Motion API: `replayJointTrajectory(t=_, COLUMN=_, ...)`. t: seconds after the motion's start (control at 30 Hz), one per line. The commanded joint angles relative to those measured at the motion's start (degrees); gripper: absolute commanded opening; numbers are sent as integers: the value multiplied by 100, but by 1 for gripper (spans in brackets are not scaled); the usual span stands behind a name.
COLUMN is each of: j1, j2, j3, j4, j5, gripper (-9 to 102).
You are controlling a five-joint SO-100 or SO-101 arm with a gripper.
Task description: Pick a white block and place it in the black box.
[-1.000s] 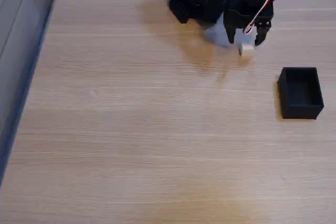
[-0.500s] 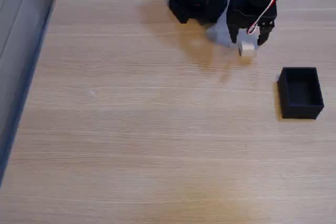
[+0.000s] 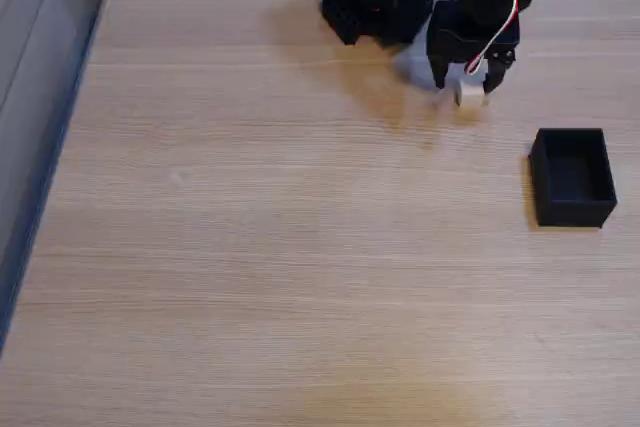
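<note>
Wooden table (image 3: 250, 247) fills your view. Your hand (image 3: 466, 81) hangs spread, unclenched, straddling the white block (image 3: 470, 96) just below its tips; the black box (image 3: 572, 177) lies near-right.

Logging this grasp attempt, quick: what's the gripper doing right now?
Gripper: open, fingers either side of the white block, which sits on the table; not holding it.

White block (image 3: 470, 95) between jaws (spread)
</note>
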Motion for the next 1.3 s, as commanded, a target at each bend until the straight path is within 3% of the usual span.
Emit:
replayJointTrajectory(t=0.0, j1=79, j2=-53, j3=0, j4=-79, j5=-88, gripper=27)
replayJointTrajectory(t=0.33, j1=185, j2=-202, j3=-35, j4=-167, j5=-299, gripper=23)
replayJointTrajectory(t=0.57, j1=316, j2=-97, j3=-35, j4=-97, j5=-466, gripper=0)
replayJointTrajectory(t=0.9, j1=422, j2=1292, j3=-79, j4=501, j5=-1406, gripper=0)
replayJointTrajectory(t=1.27, j1=-439, j2=2153, j3=-1037, j4=237, j5=-2241, gripper=0)
